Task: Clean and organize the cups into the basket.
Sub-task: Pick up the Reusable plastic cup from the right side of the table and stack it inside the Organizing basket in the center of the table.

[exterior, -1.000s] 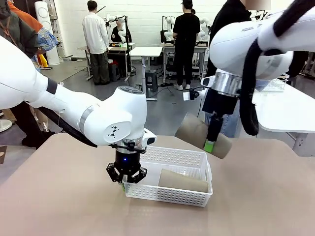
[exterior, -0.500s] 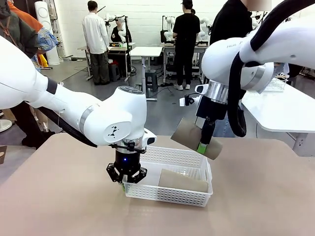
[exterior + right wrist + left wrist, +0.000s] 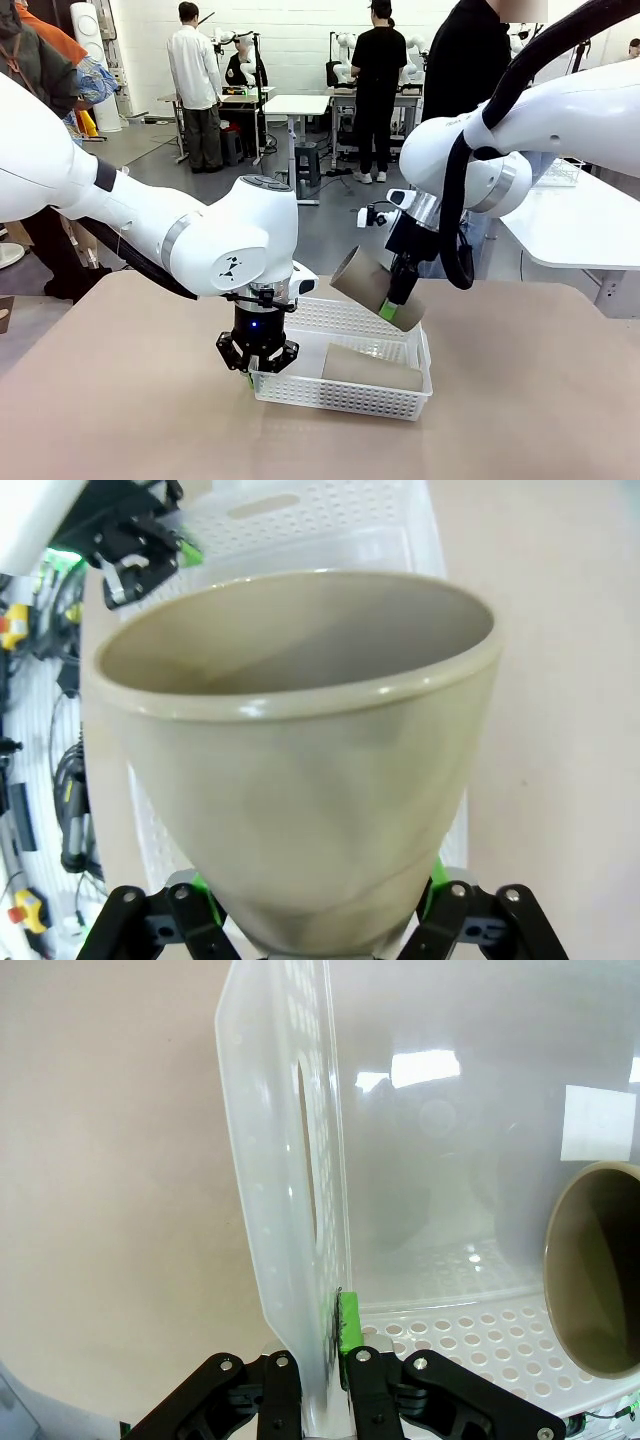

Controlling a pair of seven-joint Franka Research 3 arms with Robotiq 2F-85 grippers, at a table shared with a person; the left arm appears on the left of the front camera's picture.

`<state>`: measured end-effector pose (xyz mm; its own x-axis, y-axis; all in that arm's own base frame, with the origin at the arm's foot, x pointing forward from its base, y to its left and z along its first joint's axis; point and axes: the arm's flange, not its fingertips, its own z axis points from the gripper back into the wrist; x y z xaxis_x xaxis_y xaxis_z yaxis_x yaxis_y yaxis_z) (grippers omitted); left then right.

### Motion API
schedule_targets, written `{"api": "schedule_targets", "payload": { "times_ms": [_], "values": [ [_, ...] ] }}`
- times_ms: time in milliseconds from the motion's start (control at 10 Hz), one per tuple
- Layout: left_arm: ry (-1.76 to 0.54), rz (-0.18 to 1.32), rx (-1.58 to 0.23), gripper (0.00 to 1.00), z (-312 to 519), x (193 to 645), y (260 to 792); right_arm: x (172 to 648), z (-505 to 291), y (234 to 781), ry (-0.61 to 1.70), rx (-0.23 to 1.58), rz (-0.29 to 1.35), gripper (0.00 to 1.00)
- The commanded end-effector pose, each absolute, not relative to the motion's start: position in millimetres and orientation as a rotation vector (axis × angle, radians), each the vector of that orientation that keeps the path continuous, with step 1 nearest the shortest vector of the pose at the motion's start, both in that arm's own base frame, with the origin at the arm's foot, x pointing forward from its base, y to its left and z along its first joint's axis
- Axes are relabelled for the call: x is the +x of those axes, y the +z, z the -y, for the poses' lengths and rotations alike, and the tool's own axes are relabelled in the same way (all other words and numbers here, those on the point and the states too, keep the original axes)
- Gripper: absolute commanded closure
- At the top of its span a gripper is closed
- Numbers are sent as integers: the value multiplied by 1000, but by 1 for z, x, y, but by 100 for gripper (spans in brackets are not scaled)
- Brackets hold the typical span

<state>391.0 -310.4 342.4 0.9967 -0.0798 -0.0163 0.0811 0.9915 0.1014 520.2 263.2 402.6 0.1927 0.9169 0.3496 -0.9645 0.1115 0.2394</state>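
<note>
Two cups show, one lying and one held. Nearest, the left gripper [image 3: 257, 372] points straight down, its jaws pressed together on the end wall of the basket [image 3: 340, 396]. One green pad [image 3: 346, 1322] sits inside the wall, and the handle cut-out is just past the fingertips. Beyond that gripper, inside the basket, the lying cup [image 3: 372, 367] rests on its side with its mouth turned toward the gripper. Farther back, the right gripper [image 3: 393, 304] pinches the held cup [image 3: 362, 282] near its narrow base. This cup is tilted above the basket's far rim. Behind it stands a person [image 3: 468, 60].
</note>
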Motion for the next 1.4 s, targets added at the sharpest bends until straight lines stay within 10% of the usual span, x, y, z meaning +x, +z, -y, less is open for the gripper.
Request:
{"api": "schedule_targets", "payload": {
  "times_ms": [0,1300],
  "values": [
    [-79,-18,112,100,310,389,341,514,-260,394,1432,517,153,19],
    [-79,-18,112,100,310,389,341,504,-258,343,1568,599,152,19]
  ]
}}
